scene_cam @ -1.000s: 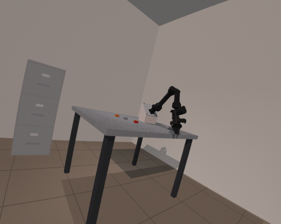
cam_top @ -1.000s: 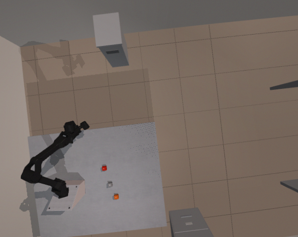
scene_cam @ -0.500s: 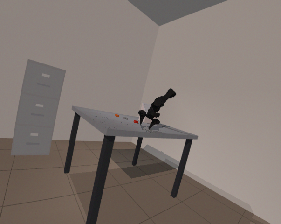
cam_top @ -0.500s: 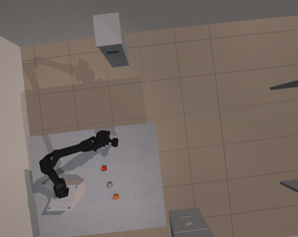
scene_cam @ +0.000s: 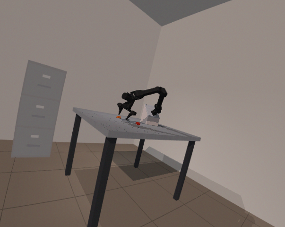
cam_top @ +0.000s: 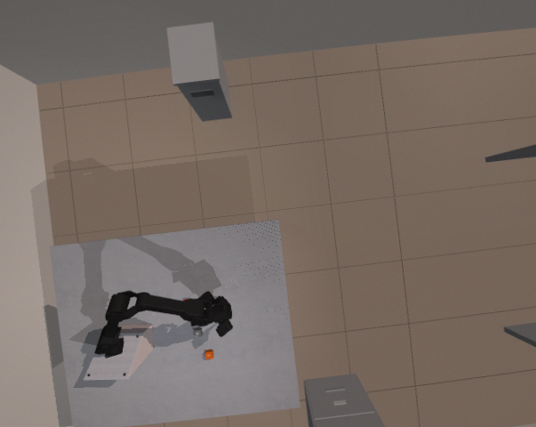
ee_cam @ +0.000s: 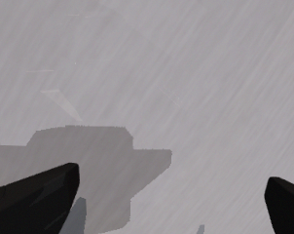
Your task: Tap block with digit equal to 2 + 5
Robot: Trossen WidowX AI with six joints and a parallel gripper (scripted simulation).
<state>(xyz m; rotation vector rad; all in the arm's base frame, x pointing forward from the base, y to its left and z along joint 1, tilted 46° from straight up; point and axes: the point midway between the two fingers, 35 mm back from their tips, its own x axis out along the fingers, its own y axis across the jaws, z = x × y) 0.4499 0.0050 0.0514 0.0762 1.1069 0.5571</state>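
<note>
Reaching across a speckled grey metal table top (cam_top: pixel 259 367) from a white wedge-shaped mount (cam_top: pixel 107 367) at the 9 o'clock side of the overhead view, by way of a black six-joint robot arm (cam_top: pixel 166 303). Ending in a black parallel-jaw gripper (scene_cam: pixel 123 114) pointed down near the middle of the table, with jaws spread wide and nothing between them. Seen from the wrist: only two dark tapered fingertips at 8 and 4 o'clock, over bare grey surface and the arm's own shadow, with no block between them. Just beside the gripper from overhead, partly under its edge, a small grey cube block (cam_top: pixel 196 331); whether touched by a fingertip, impossible to tell. At 5 o'clock from that cube and apart from it, a small orange cube block (cam_top: pixel 208 354). In the side view, a small red cube block (scene_cam: pixel 137 123) at 4 o'clock from the gripper, close to the foot of the white mount, and mostly hidden under the forearm from above. Printed digits too small to read on any of the three, so no telling which carries the seven. Beyond the table, a tall grey three-drawer filing cabinet (scene_cam: pixel 37 109) against the wall, on brown floor tiles (cam_top: pixel 442 229).
</note>
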